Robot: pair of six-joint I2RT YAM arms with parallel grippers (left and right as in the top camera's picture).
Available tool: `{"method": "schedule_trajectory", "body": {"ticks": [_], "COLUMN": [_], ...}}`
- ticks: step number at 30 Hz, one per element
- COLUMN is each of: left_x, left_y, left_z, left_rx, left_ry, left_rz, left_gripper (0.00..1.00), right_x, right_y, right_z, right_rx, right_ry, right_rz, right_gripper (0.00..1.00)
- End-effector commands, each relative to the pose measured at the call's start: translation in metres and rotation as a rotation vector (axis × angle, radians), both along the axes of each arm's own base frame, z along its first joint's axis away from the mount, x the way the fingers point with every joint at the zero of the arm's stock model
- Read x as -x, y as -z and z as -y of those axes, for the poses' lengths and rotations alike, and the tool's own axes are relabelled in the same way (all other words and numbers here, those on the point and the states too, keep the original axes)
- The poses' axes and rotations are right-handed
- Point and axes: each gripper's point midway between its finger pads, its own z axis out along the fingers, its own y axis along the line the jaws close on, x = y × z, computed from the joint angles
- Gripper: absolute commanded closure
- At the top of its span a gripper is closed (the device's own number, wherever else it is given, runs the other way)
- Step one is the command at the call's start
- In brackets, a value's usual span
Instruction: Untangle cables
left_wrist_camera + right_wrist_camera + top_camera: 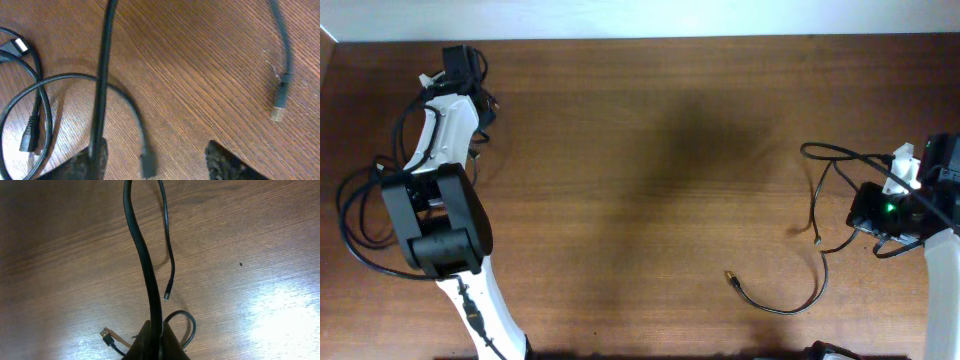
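Overhead looks down; wrist cameras (close) face table [640, 150].

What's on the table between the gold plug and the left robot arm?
Nothing. In the overhead view, only bare wooden table separates the gold plug from the left arm.

Looped cables [65, 75] on the table's [640, 130] left side, a cable [788, 312] trailing at right, well apart

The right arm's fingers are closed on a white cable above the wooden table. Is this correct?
No, the cable is black, not white. The right wrist view shows the right fingers closed on it above the wooden table.
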Motion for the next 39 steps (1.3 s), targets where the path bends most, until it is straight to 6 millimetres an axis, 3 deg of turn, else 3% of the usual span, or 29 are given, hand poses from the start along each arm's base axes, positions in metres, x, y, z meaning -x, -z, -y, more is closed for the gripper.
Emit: {"method": "schedule_trajectory", "body": {"ticks": [1, 7, 10, 12, 14, 19, 21, 23, 25, 27, 29, 30, 35, 36, 38, 39], "left_x": [0.000, 0.016, 0.038, 0.053, 0.052, 0.051, 0.061, 0.080, 0.099, 0.117, 0.118, 0.118, 0.146, 0.152, 0.163, 0.174], "left_y": [0.003, 0.009, 0.004, -0.010, -0.023, -0.107, -0.128, -0.128, -0.118, -0.115, -0.119, -0.121, -0.121, -0.122, -0.122, -0.122], "left_z": [0.002, 0.004, -0.021, -0.038, -0.037, -0.012, 0.013, 0.059, 0.102, 0.128, 0.169, 0.181, 0.297, 0.325, 0.351, 0.371], "left_rx": [0.025, 0.046, -0.021, -0.127, -0.127, -0.044, 0.025, 0.253, 0.441, 0.528, 0.604, 0.614, 0.553, 0.524, 0.469, 0.433], "left_ry": [0.009, 0.012, -0.049, -0.095, -0.095, -0.015, 0.073, 0.187, 0.396, 0.553, 0.762, 0.822, 1.309, 1.419, 1.599, 1.727], "left_rz": [-0.004, -0.078, -0.145, -0.191, -0.165, 0.034, 0.046, 0.019, -0.081, -0.160, -0.154, -0.156, -0.279, -0.281, -0.297, -0.312], "left_gripper": [0.01, 0.01, 0.01, 0.01, 0.01, 0.01, 0.01, 0.01, 0.01, 0.01, 0.01, 0.01, 0.01, 0.01, 0.01, 0.01], "right_x": [-0.001, -0.001, -0.001, -0.001, -0.001, -0.002, -0.003, -0.005, -0.009, -0.002, 0.005, 0.006, 0.018, 0.026, 0.032, 0.039], "right_y": [-0.003, -0.003, -0.003, -0.003, -0.003, -0.003, -0.004, -0.007, -0.030, -0.037, -0.045, -0.048, -0.056, -0.059, -0.058, -0.059], "right_z": [0.001, 0.001, 0.001, 0.001, 0.001, 0.000, -0.003, -0.014, -0.072, -0.086, -0.100, -0.104, -0.119, -0.133, -0.148, -0.165], "right_rx": [-0.003, -0.003, -0.003, -0.003, -0.003, -0.010, -0.023, -0.067, -0.280, -0.358, -0.438, -0.462, -0.555, -0.569, -0.578, -0.588], "right_ry": [0.008, 0.008, 0.008, 0.008, 0.008, 0.005, 0.000, -0.074, -0.443, -0.485, -0.526, -0.543, -0.568, -0.658, -0.732, -0.813], "right_rz": [0.013, 0.013, 0.013, 0.013, 0.012, 0.016, 0.020, 0.048, 0.227, 0.243, 0.265, 0.279, 0.274, 0.280, 0.263, 0.247], "right_gripper": [0.96, 0.96, 0.96, 0.96, 0.96, 0.96, 0.96, 0.96, 0.96, 0.96, 0.96, 0.96, 0.96, 0.96, 0.96, 0.96]}}
